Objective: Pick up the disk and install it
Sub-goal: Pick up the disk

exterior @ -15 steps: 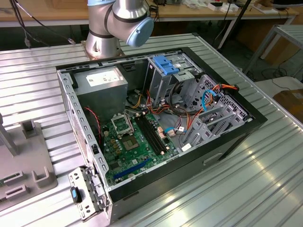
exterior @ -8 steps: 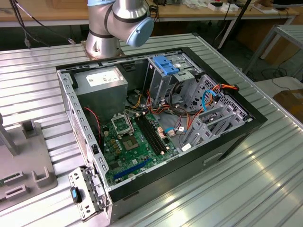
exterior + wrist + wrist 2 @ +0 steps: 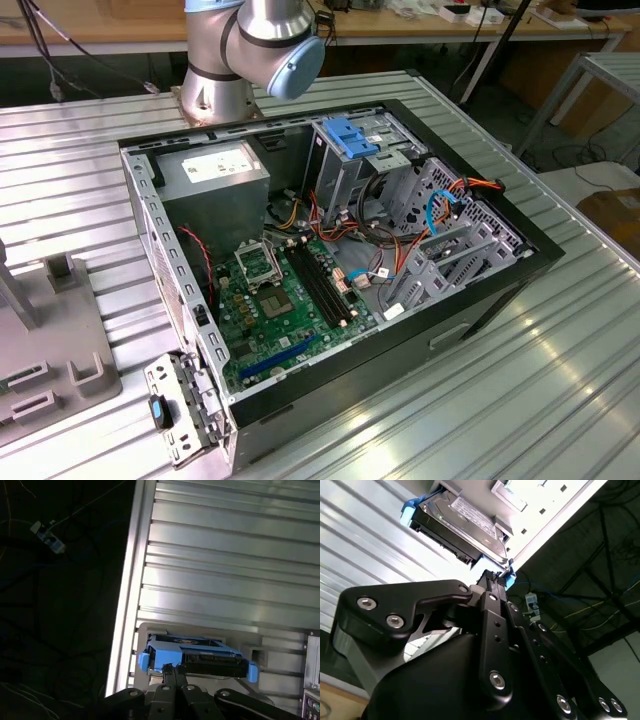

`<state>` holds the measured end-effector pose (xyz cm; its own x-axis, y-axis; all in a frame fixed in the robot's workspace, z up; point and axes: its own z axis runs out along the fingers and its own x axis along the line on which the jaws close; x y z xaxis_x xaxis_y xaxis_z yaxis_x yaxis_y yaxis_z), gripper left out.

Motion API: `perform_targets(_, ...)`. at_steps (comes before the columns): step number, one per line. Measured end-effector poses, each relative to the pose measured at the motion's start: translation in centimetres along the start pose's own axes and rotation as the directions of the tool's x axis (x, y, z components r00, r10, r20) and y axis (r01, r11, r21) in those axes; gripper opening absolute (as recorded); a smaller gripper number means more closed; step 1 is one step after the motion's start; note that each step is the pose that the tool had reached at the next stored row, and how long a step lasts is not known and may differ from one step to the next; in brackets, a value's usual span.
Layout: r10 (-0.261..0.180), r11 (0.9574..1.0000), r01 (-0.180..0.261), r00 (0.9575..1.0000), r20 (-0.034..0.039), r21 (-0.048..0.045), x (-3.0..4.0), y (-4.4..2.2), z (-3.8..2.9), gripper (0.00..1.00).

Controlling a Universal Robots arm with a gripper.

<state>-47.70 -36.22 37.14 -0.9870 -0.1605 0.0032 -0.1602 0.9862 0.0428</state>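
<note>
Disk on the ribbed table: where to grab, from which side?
Likely the connector end of the disk, pinched across its thin thickness, approaching from that end, where the pincer sits. It stands upright in the grey holder with that end exposed; blue rails line its sides.

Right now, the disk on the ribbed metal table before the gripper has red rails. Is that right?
Not quite: the rails are blue, not red. The first wrist view shows the disk standing in a grey holder on the ribbed metal table before the gripper, with blue rails on its edges.

Exterior view above PC, both wrist views close (share disk)
</note>
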Motion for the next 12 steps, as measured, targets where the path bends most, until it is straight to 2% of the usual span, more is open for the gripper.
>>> perform_targets(3, -0.067, 0.9978, 0.067, 0.9978, -0.0029, 0.0002, 0.00, 0.00, 0.05, 0.11)
perform_targets(6, -0.158, 0.9874, 0.158, 0.9874, -0.0069, 0.0000, 0.00, -0.01, 0.15, 0.11)
perform_targets(7, -0.172, 0.9850, 0.172, 0.9850, -0.0074, -0.0001, 0.00, -0.01, 0.17, 0.11)
perform_targets(10, -0.248, 0.9688, 0.248, 0.9687, -0.0107, -0.0005, 0.00, -0.01, 0.25, 0.11)
perform_targets(12, -0.310, 0.9509, 0.310, 0.9508, -0.0135, -0.0011, 0.00, -0.01, 0.33, 0.11)
